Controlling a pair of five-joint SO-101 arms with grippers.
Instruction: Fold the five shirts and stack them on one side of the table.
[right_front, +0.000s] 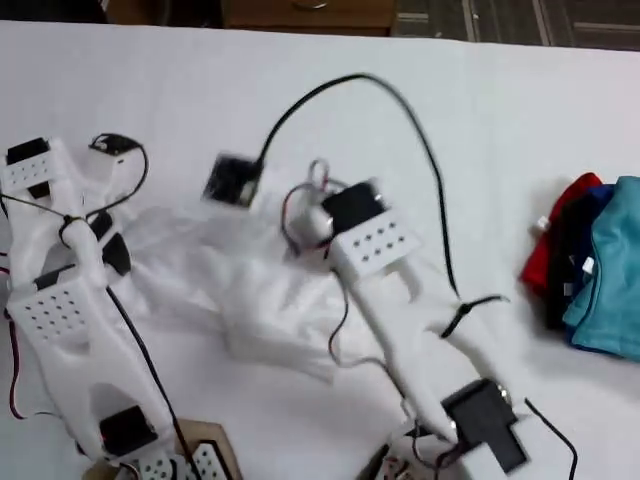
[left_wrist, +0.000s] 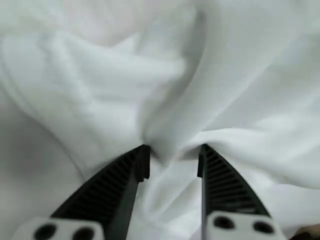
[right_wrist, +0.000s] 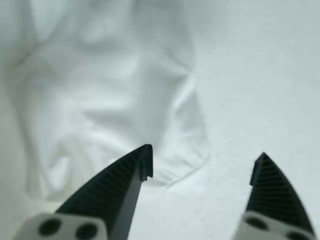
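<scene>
Left gripper (left_wrist: 173, 148) straddles a fold of the white shirt (left_wrist: 100, 75), right gripper (right_wrist: 205, 152) gapes above it; overhead, folded shirts (right_front: 600, 265) stacked aside.

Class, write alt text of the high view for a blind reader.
A crumpled white shirt lies on a white table under two white robot arms. Folded red, dark and teal shirts are piled at the picture's right edge.
</scene>
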